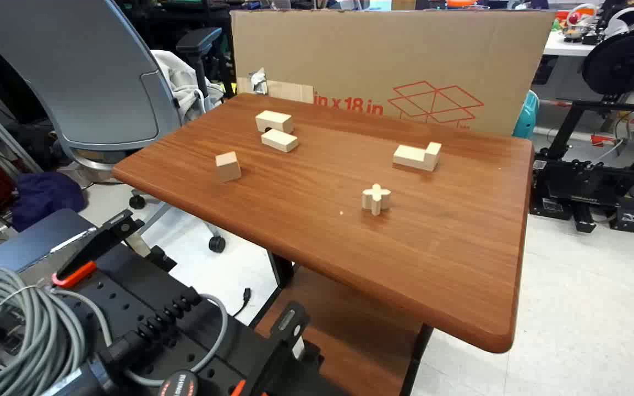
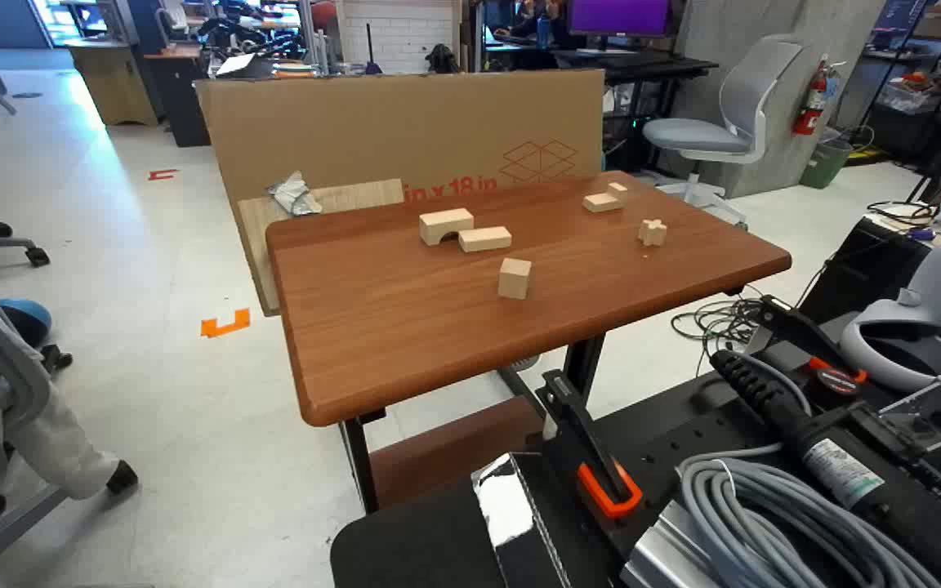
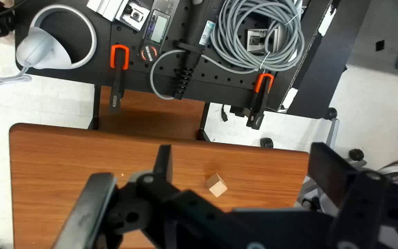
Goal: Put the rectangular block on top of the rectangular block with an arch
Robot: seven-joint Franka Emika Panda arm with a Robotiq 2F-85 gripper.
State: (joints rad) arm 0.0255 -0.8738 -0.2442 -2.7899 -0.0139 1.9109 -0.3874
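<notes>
- Wrist view, nearest you: your gripper (image 3: 245, 159) shows at 6 o'clock, released, jaws standing wide apart; a pale wooden cube (image 3: 217, 185) sits down on the tabletop (image 3: 47, 173), seen between them.
- In an exterior view, near side: a black perforated platform (image 1: 124, 269) between 7 and 8 o'clock, a coil of grey cable (image 1: 50, 330) lying on it.
- Across on the tabletop, taking 12 o'clock as away from that camera, you first meet a cross-shaped piece (image 1: 376, 199).
- Deeper in, the cube lies between 9 and 10 o'clock from the cross-shaped piece.
- A stepped piece (image 1: 416, 158) sits between 1 and 2 o'clock from the cross-shaped piece; you cannot tell if it is one part or two.
- Farther back, your rectangular block (image 1: 279, 141) lies flat on the wood, 2 o'clock from the cube.
- Just behind it, between 11 and 12 o'clock: the rectangular block with an arch (image 1: 274, 120), also on the tabletop. In both exterior views the rectangular block hides part of the arch; you cannot tell whether they touch.
- Past the far edge, a cardboard panel (image 1: 394, 60) with red print stands at 12 o'clock, a crumpled silvery piece (image 1: 258, 82) at 11.
</notes>
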